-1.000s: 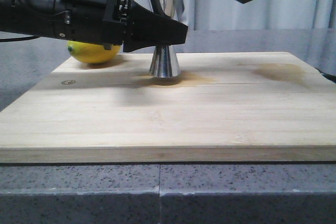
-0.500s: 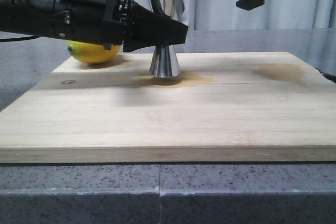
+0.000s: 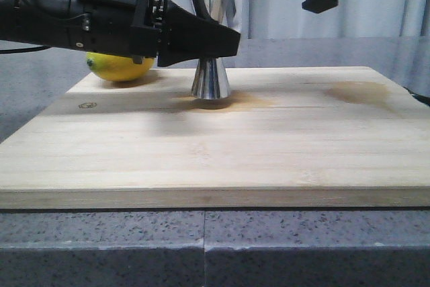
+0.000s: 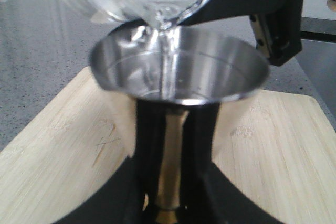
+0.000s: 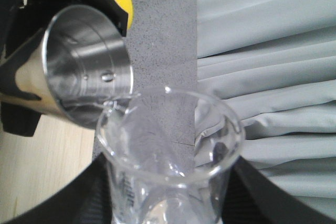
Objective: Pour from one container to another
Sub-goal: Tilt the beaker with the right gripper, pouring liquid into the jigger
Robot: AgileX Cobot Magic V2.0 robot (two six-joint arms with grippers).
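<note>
Beaker [image 5: 168, 156] is tilting, lip over the jigger's [image 3: 211, 78] open top cup, a thin clear stream running into the bowl in the left wrist view. Right gripper [image 5: 168, 203] is clamping the beaker from both sides, high above the board; in the front view only part of that arm is showing at the top edge. Jigger is standing upright on the wooden board [image 3: 269, 146], base touching it, gold waist band sitting between the left gripper's [image 3: 225, 42] black fingers [image 4: 202, 145], which are clamped on the waist. Lemon [image 3: 119, 66] is lying at the board's far left corner, behind the left arm. Board is resting on the grey speckled bench [image 3: 201, 247].
</note>
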